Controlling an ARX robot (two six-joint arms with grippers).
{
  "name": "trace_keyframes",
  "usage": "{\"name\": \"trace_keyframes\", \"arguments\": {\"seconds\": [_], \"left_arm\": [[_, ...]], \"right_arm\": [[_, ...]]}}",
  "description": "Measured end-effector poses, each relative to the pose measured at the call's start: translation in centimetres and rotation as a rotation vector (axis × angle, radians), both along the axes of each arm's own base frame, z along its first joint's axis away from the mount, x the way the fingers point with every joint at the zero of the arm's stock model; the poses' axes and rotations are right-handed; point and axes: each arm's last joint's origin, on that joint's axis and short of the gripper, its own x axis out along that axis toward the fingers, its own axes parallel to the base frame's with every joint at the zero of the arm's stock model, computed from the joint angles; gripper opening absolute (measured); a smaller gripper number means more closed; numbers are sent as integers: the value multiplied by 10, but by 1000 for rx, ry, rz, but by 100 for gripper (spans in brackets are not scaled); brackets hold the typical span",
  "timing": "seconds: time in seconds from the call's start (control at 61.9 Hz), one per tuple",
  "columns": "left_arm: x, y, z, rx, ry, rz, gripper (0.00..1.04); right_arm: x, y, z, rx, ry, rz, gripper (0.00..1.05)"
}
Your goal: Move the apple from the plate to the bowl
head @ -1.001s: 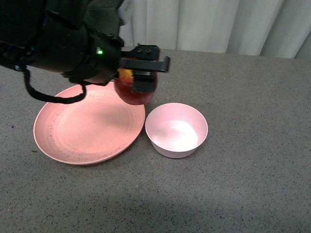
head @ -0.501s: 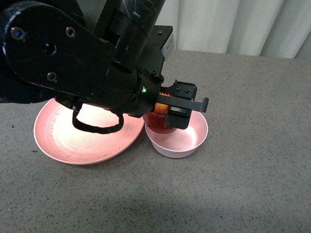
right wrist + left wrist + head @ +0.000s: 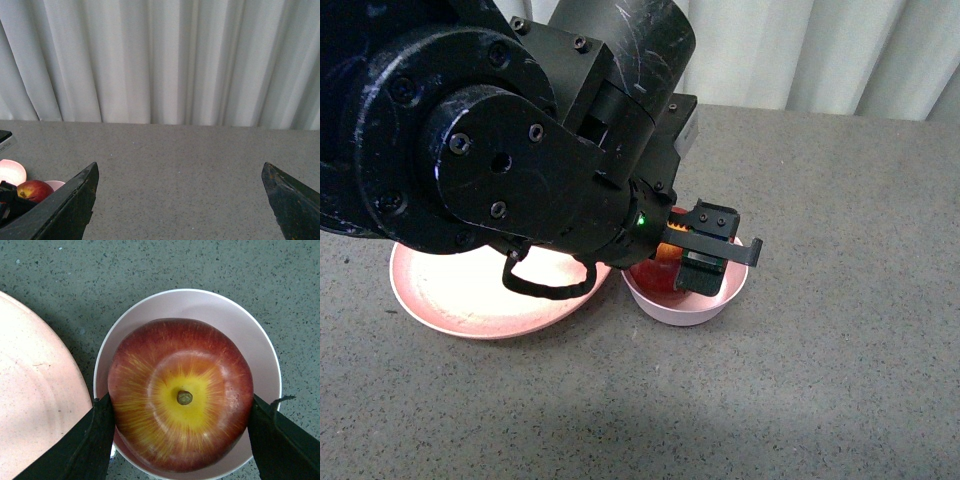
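Two pincers, left pincer (image 3: 180, 440) clamping apple (image 3: 182, 395) over bowl (image 3: 260, 345), plate (image 3: 440, 300) half hidden, right pincer (image 3: 180, 200) seemingly spread.

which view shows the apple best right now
The left wrist view: the apple fills the frame, stem up, gripped on both sides by the left hand over the bowl. The front view shows only a red sliver behind the arm. The right wrist view shows it small and distant, at the frame's edge.
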Motion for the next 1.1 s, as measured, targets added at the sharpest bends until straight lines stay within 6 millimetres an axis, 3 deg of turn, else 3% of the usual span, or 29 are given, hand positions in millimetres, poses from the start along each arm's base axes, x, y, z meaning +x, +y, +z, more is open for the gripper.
{"name": "trace_keyframes", "arguments": {"seconds": [0.081, 0.291, 0.597, 0.856, 1.017, 1.098], "left_arm": [[0, 0, -1, 2, 5, 0, 67], [1, 1, 5, -83, -2, 12, 100], [-20, 35, 45, -175, -223, 120, 98], [-65, 84, 55, -200, -291, 227, 98], [-105, 114, 67, -159, -399, 312, 98], [-115, 126, 66, -106, -643, 430, 82]], "right_arm": [[0, 0, 0, 0, 0, 0, 95], [0, 0, 0, 0, 0, 0, 95], [0, 0, 0, 0, 0, 0, 95], [0, 0, 0, 0, 0, 0, 95], [0, 0, 0, 0, 0, 0, 95], [0, 0, 0, 0, 0, 1, 95]]}}
